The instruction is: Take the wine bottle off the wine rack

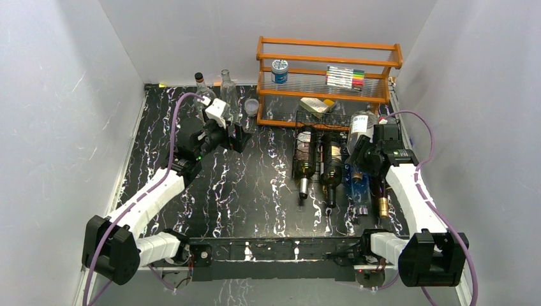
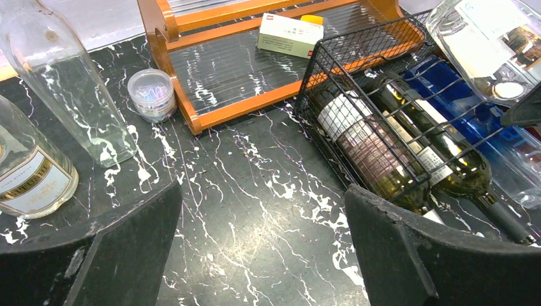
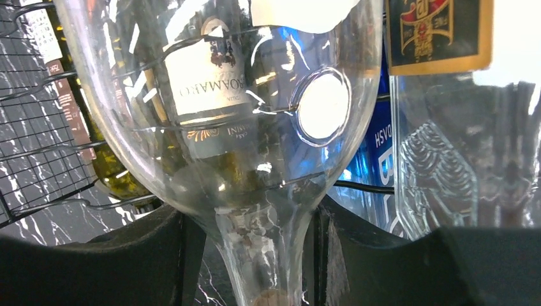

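Observation:
A clear glass wine bottle (image 1: 361,124) with a white label is tilted up over the right end of the black wire wine rack (image 1: 298,121). My right gripper (image 1: 365,156) is shut on its neck. In the right wrist view the black pads (image 3: 159,255) sit on either side of the bottle's neck (image 3: 268,255), with the glass shoulder (image 3: 242,95) above them. Two dark green bottles (image 1: 332,166), a blue one (image 1: 357,185) and a gold-capped one (image 1: 381,205) lie in the rack. My left gripper (image 1: 239,137) hangs open left of the rack (image 2: 332,76), over bare table (image 2: 265,191).
An orange wooden shelf (image 1: 328,60) stands behind the rack with a can (image 1: 279,70), markers (image 1: 344,78) and a small box (image 1: 314,105). Two upright clear bottles (image 1: 203,89) (image 1: 228,92) and a small plastic cup (image 1: 252,106) stand at the back left. White walls enclose the table.

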`<state>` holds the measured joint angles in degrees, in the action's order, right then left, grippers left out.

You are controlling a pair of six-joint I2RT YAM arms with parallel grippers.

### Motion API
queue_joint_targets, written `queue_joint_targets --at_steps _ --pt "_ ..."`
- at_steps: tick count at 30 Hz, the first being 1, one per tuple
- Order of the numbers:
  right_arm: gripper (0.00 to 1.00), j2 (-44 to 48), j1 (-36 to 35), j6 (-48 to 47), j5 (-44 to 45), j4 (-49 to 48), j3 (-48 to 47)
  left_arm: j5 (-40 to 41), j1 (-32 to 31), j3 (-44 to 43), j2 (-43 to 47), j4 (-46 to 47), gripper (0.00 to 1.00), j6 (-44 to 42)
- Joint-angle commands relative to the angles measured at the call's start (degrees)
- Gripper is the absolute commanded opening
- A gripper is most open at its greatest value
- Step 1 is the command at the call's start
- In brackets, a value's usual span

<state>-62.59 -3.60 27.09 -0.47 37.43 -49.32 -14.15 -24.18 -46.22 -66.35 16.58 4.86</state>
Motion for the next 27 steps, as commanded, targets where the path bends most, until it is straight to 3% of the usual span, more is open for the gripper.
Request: queue_joint_targets --at_steps 1,12,18,27 --pt "0.31 -1.76 -0.82 -1.06 -6.79 -10.46 -2.53 0.05 -0.33 0.07 -0.40 0.52 0.98 -0.86" --pt "0.17 8.78 -0.87 2.80 -10.74 -10.74 -0.34 -0.32 -0.35 -0.02 -0.80 0.48 0.98 -0.91" --pt "0.02 10.96 -0.79 5.61 -12.83 -12.39 1.64 -0.17 -0.30 0.12 -0.74 0.37 0.98 -1.08" --pt "0.00 15.98 -0.81 5.96 -13.22 -10.38 -0.95 -0.22 -0.33 0.03 -1.21 0.34 0.98 -0.99"
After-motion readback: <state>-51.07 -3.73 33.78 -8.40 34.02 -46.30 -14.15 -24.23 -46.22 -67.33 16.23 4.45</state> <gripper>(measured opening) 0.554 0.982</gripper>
